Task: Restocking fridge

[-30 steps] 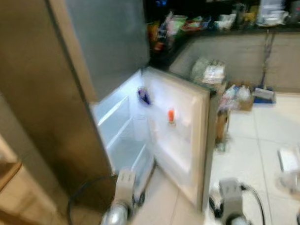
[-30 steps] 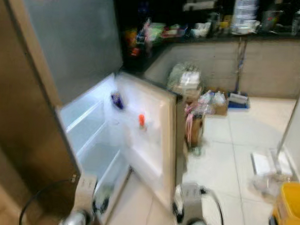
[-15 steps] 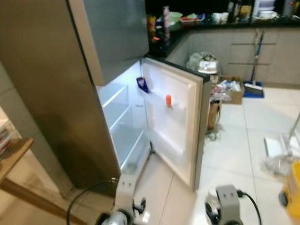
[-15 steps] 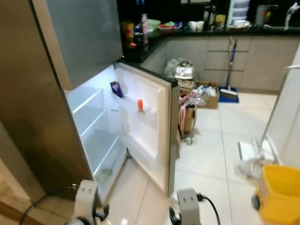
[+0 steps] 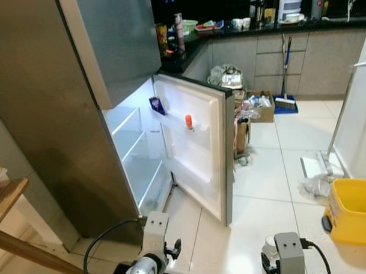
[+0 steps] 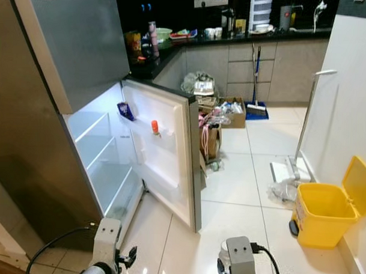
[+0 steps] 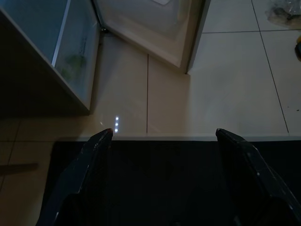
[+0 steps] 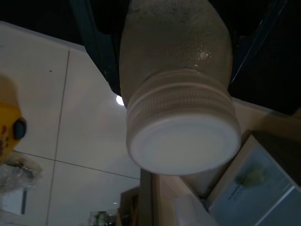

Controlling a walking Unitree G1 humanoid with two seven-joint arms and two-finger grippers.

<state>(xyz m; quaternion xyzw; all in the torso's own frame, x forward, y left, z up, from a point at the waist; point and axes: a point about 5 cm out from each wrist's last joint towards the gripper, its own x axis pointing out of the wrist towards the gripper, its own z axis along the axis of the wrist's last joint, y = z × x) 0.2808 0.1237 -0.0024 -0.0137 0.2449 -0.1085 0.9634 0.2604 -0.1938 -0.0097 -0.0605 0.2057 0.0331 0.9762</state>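
Right gripper (image 8: 176,28) is holding what's probably a bottle (image 8: 176,66); left gripper (image 7: 164,136) is hanging wide open near the fridge (image 5: 140,147).

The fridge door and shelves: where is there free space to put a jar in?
The lit shelves inside the fridge look bare, from the upper one down to the bottom one. On the open door, the upper rack holds a blue packet and an orange-capped bottle; the racks below them look free. The right gripper holds the white-lidded jar.
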